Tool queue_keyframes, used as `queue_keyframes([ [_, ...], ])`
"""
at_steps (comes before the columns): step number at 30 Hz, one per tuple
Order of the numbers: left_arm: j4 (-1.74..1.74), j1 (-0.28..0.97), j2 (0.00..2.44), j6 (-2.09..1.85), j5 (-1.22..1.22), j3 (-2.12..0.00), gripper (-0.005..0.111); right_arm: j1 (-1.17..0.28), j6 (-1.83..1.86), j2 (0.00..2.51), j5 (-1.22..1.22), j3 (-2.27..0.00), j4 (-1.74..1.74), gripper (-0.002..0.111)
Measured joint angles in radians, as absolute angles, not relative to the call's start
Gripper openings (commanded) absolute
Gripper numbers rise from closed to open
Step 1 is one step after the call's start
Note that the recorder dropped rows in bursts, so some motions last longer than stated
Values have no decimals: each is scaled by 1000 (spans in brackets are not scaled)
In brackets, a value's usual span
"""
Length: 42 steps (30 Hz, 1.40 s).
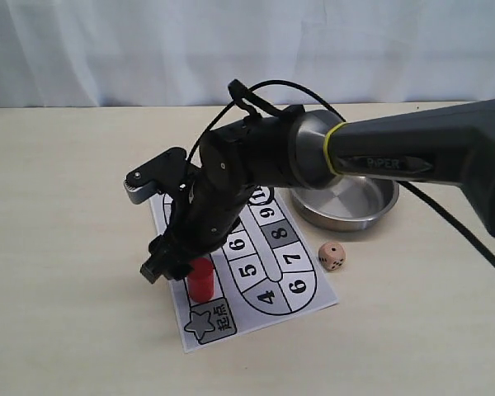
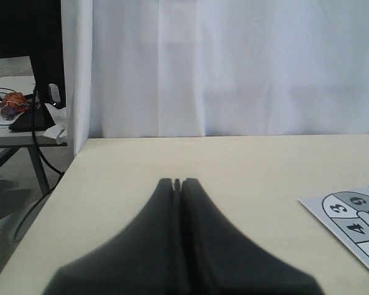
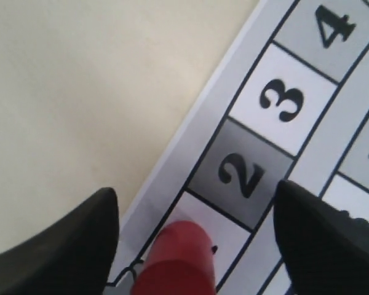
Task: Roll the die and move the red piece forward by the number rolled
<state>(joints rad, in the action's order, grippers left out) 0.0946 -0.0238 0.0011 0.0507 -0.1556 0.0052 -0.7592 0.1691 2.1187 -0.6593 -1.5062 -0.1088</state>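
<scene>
The right claw [image 3: 194,203] is matt black plastic, straddling a smooth red cylinder piece [image 3: 175,264] on a matt printed paper board [image 3: 277,98]. Beyond the claw, the round steel bowl [image 1: 346,206] gleams with a brushed finish, and the pale surface [image 1: 66,272] is matt.

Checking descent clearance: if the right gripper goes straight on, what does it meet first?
Right gripper is open over the red piece: probably that first, between its jaws, then the board. Depth unclear.

Right gripper [image 3: 194,203] angled down — fingers spread, left gripper [image 2: 177,183] pressed closed
</scene>
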Motion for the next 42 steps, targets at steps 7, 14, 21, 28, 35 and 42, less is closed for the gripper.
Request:
queue_keyframes([
  [7, 95, -24, 1, 51, -156, 5, 0, -759, 0, 2119, -731, -1569, 80, 4],
  [14, 95, -24, 1, 51, -156, 5, 0, -759, -152, 2119, -864, -1636, 335, 4],
  [21, 95, -24, 1, 51, -156, 5, 0, -696, -173, 2119, -925, -1658, 388, 4],
  [28, 95, -24, 1, 51, -156, 5, 0, -529, -173, 2119, -962, -1658, 382, 4],
  [35, 95, -24, 1, 51, -156, 5, 0, -330, -59, 2080, -964, -1658, 167, 4],
  [42, 95, -24, 1, 51, -156, 5, 0, -142, 12, 2062, -1010, -1658, 66, 4],
])
